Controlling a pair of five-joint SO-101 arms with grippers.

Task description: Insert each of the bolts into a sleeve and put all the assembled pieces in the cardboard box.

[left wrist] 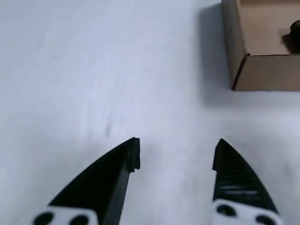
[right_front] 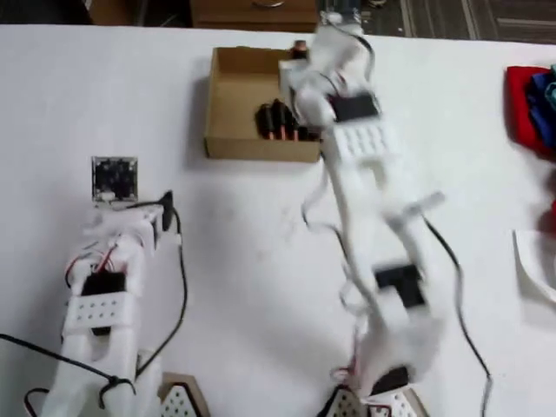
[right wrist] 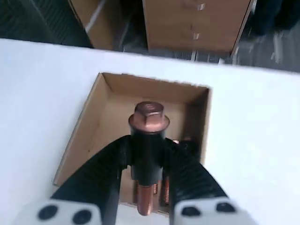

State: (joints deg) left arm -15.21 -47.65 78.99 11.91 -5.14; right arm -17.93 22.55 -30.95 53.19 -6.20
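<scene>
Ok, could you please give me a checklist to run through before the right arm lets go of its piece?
1. Right pincer shut on the sleeve: ok.
2. Bolt seated through the sleeve, head at one end, thread out the other: ok.
3. Held piece over the cardboard box opening: ok.
4. Height of the piece above the box floor: cannot tell.
5. Bare floor left beside the assembled pieces already inside: ok.
6. Left pincer open, apart from the box: ok.
</scene>
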